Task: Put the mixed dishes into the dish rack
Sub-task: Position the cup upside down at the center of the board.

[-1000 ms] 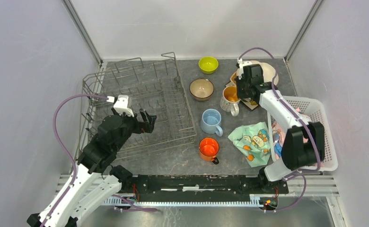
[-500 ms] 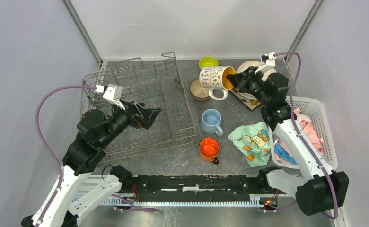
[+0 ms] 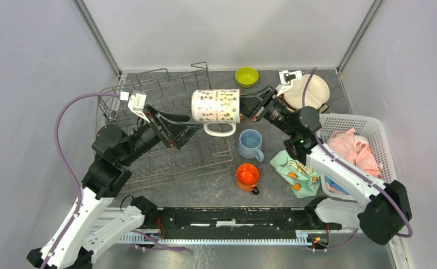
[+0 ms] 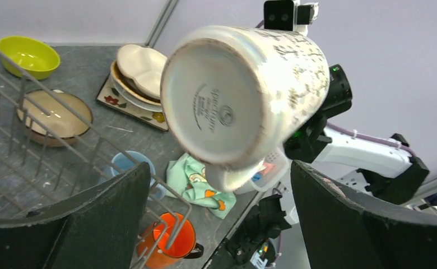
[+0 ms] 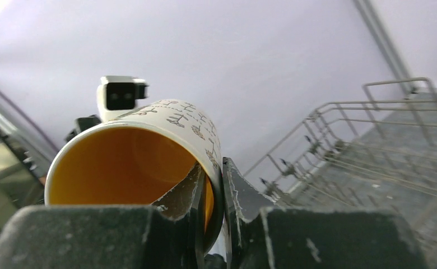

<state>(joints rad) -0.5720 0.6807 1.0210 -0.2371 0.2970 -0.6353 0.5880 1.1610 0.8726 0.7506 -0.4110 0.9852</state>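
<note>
— What has changed in the last second?
— The right gripper (image 3: 245, 110) has lifted the patterned mug (image 3: 216, 106) off the table. It pinches the rim, one finger inside, and holds the mug sideways in the air over the dish rack's (image 3: 174, 98) right edge.
— And the left gripper (image 3: 187, 125)?
— It has come up to face the mug's base with its jaws spread wide and holding nothing. I'd say a handover is next.

My left arm (image 3: 84, 216) and right arm (image 3: 339, 168): white shells, black joints. Lilac cable (image 3: 56, 131) off each wrist, small white camera box (image 3: 138, 101) there too. Fingers (image 4: 104, 218) black, scuffed grey. Black base rail (image 3: 233, 217).
</note>
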